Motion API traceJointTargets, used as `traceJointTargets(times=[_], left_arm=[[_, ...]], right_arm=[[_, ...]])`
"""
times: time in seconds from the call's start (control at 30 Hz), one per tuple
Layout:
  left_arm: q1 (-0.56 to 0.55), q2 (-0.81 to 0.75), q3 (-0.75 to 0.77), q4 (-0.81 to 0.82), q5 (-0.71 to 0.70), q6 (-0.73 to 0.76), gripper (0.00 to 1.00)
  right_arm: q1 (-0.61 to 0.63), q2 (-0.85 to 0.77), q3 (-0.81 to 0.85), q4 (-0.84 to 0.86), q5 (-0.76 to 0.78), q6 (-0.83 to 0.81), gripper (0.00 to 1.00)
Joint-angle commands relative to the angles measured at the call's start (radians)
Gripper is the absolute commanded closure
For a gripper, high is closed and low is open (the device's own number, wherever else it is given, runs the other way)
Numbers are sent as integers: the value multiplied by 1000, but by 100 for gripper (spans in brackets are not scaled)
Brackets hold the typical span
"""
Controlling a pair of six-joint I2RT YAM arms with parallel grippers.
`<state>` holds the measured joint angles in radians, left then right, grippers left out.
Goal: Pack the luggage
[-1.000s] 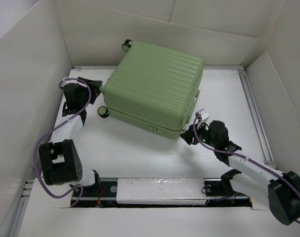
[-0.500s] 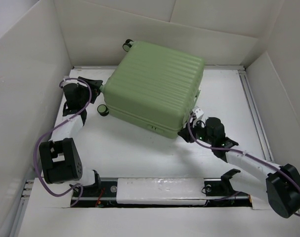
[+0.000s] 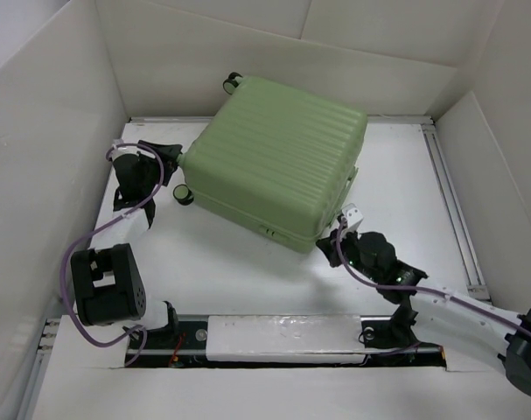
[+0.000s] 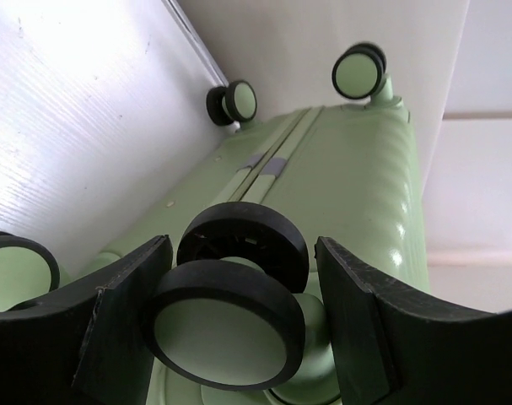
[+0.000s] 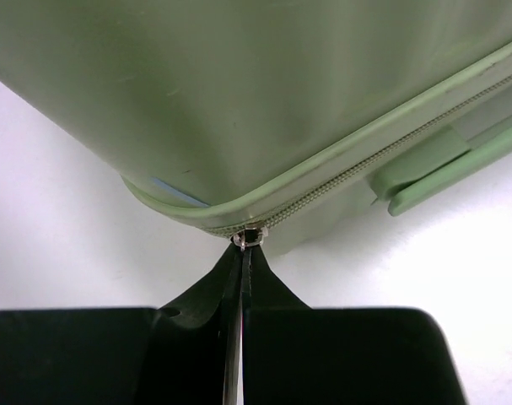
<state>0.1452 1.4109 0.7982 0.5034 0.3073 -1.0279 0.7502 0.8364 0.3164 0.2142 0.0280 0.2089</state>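
The luggage [image 3: 278,162] is a pale green ribbed suitcase lying flat and closed in the middle of the white table. My left gripper [image 3: 176,160] is at its left corner. In the left wrist view the left gripper [image 4: 243,246] is open, and its jaws stand on either side of a black caster wheel [image 4: 226,325], with a gap on the right. My right gripper [image 3: 329,239] is at the near right corner. In the right wrist view the right gripper [image 5: 245,251] is shut on the metal zipper pull [image 5: 249,238] at the zipper line of the luggage [image 5: 239,101].
White walls [image 3: 46,131] enclose the table on the left, back and right. A metal rail [image 3: 453,210] runs along the right edge. Other caster wheels show at the back [image 3: 231,83] and near left [image 3: 182,194]. A green side handle [image 5: 450,169] is right of the zipper pull.
My right gripper has moved nearer and leftward around the luggage's near right corner, shut on the zipper pull. The luggage has shifted slightly to the right. The left gripper has stayed at the wheel.
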Motion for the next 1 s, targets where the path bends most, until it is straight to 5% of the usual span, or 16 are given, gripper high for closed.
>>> traceJointTargets(times=[0.0, 0.07, 0.13, 0.17, 0.27, 0.33, 0.37, 0.4, 0.43, 0.53, 0.7, 0.73, 0.97], left_arm=[[-49, -23, -11, 115, 159, 23, 100], [-49, -32, -11, 52, 159, 34, 100], [-49, -65, 35, -119, 89, 104, 74], [-49, -132, 35, -167, 49, 127, 41], [-49, -318, 35, -296, -132, 182, 0], [-49, -403, 45, -373, -192, 215, 0], [-49, -443, 45, -373, -179, 239, 7], [-88, -523, 32, -373, -154, 280, 24], [-119, -556, 12, -373, -107, 295, 67], [-251, -630, -126, -373, -10, 295, 98], [-585, -623, -404, -237, -152, 230, 100], [-719, -600, -422, -205, -196, 214, 100], [-1079, -387, -415, -79, -502, 149, 100]], right_arm=[[154, -71, 15, 67, 46, 115, 100], [155, -51, 26, 18, 85, 115, 100], [144, -28, 67, 4, 99, 104, 100], [144, 1, 78, -10, 89, 90, 100], [120, 41, 111, -10, 61, 81, 100], [98, 72, 128, -10, 52, 70, 100], [80, 72, 142, -10, 29, 70, 100], [68, 85, 142, -10, 15, 58, 100], [54, 96, 157, -10, 1, 58, 100], [-8, 115, 193, -10, -66, 37, 100], [-93, 135, 269, -65, -129, 3, 100], [-107, 135, 297, -82, -129, -14, 100], [-253, 112, 348, -205, -220, -66, 100]])
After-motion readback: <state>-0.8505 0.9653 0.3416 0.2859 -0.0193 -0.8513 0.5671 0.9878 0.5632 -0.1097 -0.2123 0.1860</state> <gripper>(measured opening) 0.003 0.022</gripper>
